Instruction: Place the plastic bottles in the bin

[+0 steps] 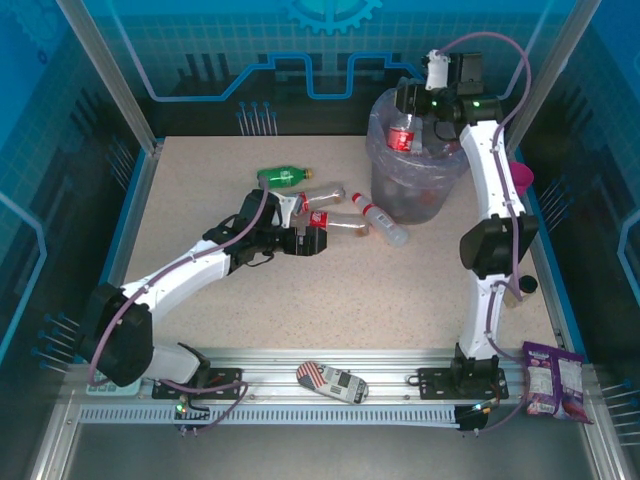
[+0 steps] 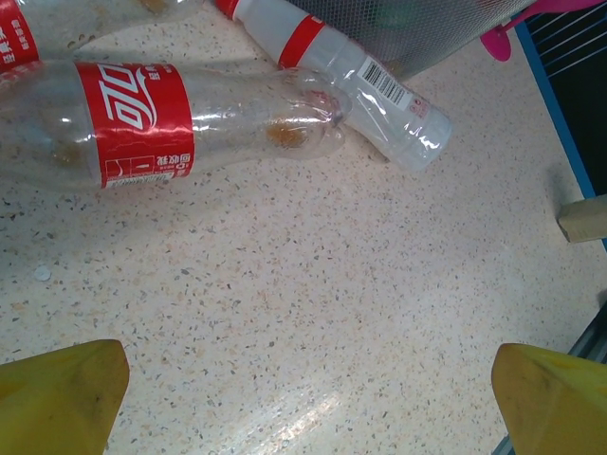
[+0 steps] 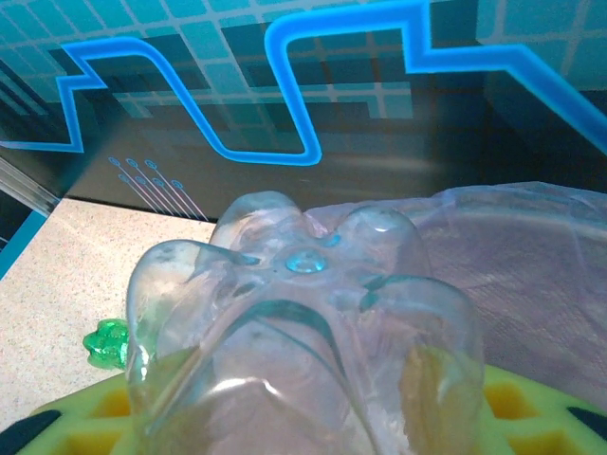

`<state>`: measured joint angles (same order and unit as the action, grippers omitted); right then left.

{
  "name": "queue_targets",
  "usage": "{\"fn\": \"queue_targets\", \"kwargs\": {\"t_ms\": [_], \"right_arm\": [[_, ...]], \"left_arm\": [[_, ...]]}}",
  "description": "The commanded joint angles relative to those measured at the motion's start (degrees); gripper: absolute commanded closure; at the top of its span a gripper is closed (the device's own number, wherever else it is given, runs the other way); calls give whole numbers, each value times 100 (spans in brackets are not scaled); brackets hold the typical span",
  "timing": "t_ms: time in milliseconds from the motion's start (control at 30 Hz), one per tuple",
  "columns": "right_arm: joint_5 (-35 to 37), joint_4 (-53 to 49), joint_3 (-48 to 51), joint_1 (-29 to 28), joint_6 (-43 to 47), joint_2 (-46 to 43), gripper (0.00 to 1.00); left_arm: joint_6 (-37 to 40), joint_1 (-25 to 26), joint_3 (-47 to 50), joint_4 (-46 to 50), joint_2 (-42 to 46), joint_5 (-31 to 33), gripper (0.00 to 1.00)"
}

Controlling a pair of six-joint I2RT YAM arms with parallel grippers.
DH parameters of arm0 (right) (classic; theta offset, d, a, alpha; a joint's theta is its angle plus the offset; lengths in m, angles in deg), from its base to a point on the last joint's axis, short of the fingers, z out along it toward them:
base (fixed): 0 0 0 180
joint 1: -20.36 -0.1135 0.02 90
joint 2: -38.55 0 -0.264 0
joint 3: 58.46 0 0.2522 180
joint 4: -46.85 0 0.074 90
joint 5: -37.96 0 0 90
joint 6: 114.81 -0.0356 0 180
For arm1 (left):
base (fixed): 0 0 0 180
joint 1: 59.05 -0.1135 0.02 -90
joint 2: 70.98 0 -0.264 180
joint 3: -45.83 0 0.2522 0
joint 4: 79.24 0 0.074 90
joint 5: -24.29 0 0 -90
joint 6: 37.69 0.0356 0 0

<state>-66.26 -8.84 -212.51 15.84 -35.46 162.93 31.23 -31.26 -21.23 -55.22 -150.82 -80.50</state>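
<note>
My right gripper (image 1: 407,118) hangs over the bin (image 1: 440,190), a grey bucket with a lilac bag, and is shut on a clear red-labelled bottle (image 1: 403,136). In the right wrist view that bottle's base (image 3: 303,303) sits between my yellow-green fingers (image 3: 531,412), with the bag (image 3: 541,256) behind it. My left gripper (image 1: 312,243) is low over the table and open, with bare table between its yellow fingertips (image 2: 57,398). Just beyond it lie a red-labelled bottle (image 2: 142,123) and a white-labelled bottle with a red band (image 2: 351,76). A green bottle (image 1: 285,176) lies further back.
Another clear bottle (image 1: 322,196) lies beside the green one. A pink cup (image 1: 522,176) stands right of the bin. A small jar with a black lid lies at the table's right edge. A purple snack bag (image 1: 552,378) and a flag-patterned item (image 1: 332,381) rest on the front rail.
</note>
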Motion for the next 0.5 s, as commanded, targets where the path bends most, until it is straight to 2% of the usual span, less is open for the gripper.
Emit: {"fn": "queue_targets", "kwargs": {"t_ms": [0, 133, 233, 467], "right_arm": [[-64, -298, -109, -117, 18, 341, 57], [49, -280, -104, -144, 28, 525, 55], [154, -254, -82, -146, 18, 622, 49], [233, -307, -134, -150, 45, 502, 26]], "left_arm": [[-28, -37, -190, 108, -93, -95, 1], [-28, -33, -208, 99, -138, -95, 1], [-32, -34, -225, 93, -172, -116, 1], [-53, -31, -200, 82, -208, -126, 1]]}}
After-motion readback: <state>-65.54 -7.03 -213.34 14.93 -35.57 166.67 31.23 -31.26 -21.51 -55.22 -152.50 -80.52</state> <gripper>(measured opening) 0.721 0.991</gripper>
